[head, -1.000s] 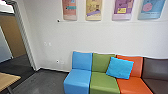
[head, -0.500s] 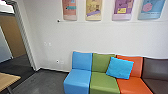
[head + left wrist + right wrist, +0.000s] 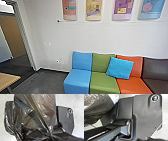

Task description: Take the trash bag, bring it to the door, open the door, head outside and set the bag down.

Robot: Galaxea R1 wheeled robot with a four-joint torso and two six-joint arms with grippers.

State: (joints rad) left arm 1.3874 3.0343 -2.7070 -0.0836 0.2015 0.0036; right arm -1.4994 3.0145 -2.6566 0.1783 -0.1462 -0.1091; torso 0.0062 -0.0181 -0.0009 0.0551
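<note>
Ahead, nothing has moved since earlier; the trash bag [image 3: 31, 112] is over the robot's base [image 3: 66, 120] (either gripper's state, I can't tell).

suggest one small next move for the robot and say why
Perhaps a slight turn to its left: the door frame stands at the left of the head view, while the wall and blue seat are ahead. The trash bag shows in the left wrist view, so facing the opening seems sensible.

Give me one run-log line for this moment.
trash bag: in both wrist views | seat row: along wall | blue cushion: across green seat and orange seat | doorway: left in head view
</note>
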